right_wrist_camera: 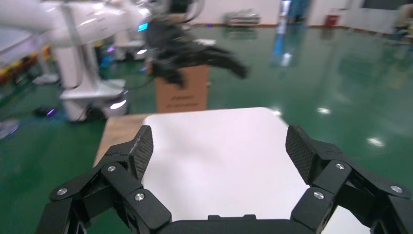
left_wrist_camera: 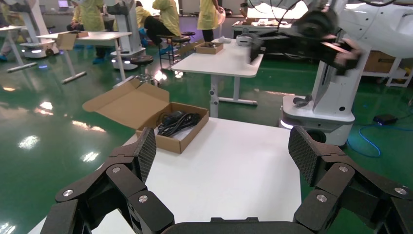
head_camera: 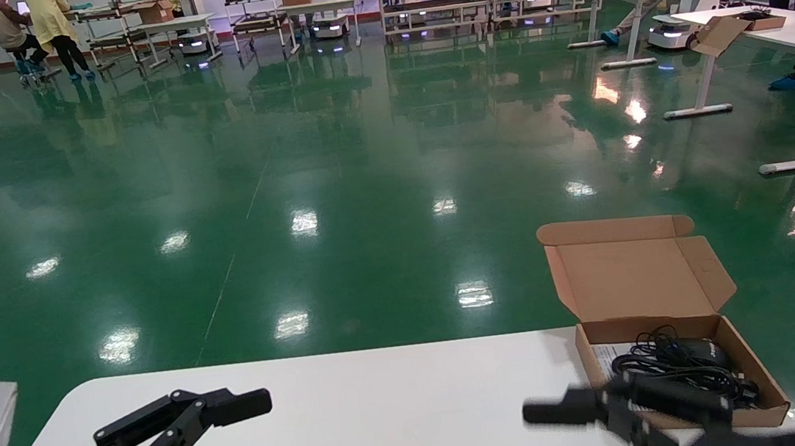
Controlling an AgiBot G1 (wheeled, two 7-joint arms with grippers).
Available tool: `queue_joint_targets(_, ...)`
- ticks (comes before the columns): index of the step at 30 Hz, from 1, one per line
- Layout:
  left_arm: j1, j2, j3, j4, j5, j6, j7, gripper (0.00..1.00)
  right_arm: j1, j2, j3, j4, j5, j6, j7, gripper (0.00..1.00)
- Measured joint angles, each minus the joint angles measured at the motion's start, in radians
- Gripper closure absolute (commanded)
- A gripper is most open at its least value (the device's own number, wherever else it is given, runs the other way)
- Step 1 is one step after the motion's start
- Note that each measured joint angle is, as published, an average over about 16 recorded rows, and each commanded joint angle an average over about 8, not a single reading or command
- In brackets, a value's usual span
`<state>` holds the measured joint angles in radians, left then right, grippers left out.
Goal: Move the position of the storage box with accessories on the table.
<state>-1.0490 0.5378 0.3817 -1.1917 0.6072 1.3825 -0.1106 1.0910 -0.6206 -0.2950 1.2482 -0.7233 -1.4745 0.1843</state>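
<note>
White desk (head_camera: 388,416) across the lower head view, near edge cut off by the frame. Storage box (head_camera: 761,377) at the far right corner of the desk, lid (head_camera: 636,275) thrown back and leaning out past the desk's far edge over the green floor (head_camera: 290,190). Inside, black mouse (head_camera: 703,352) under a tangle of black cable (head_camera: 666,350), body mostly hidden, outline hard to make out; white leaflet (head_camera: 607,357) flat against the box's left wall, partly covered by the cable, print too small to read. Right gripper (head_camera: 572,410) high over the desk just in front of the box, blurred, overlapping the box's near wall in the head view; apart, not touching. Fingers spread wide in its own wrist view (right_wrist_camera: 219,161), nothing between them, only bare desk beneath. Left gripper (head_camera: 239,406) over the near left part of the desk, well apart from the box, arm mostly cut off at the frame corner; fingers wide apart in the left wrist view (left_wrist_camera: 221,151), holding nothing, with the box (left_wrist_camera: 182,129) visible farther off. Other desks and people in the background.
</note>
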Motion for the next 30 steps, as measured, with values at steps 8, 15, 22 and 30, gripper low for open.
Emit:
queue_joint_targets(8,0.0,0.0,0.0,0.0,0.0,0.0,0.0,0.0,-0.027,0.015,0.025,0.059,-0.012,-0.036,0.005,0.0)
queue_joint_targets(15,0.0,0.0,0.0,0.0,0.0,0.0,0.0,0.0,-0.026,0.015,0.025,0.056,-0.013,-0.034,0.005,0.0)
queue_joint_targets(22,0.0,0.0,0.0,0.0,0.0,0.0,0.0,0.0,-0.021,0.012,0.02,0.045,-0.01,-0.027,0.004,0.0)
queue_joint_targets(30,0.0,0.0,0.0,0.0,0.0,0.0,0.0,0.0,-0.018,0.01,0.017,0.039,-0.008,-0.023,0.004,0.0)
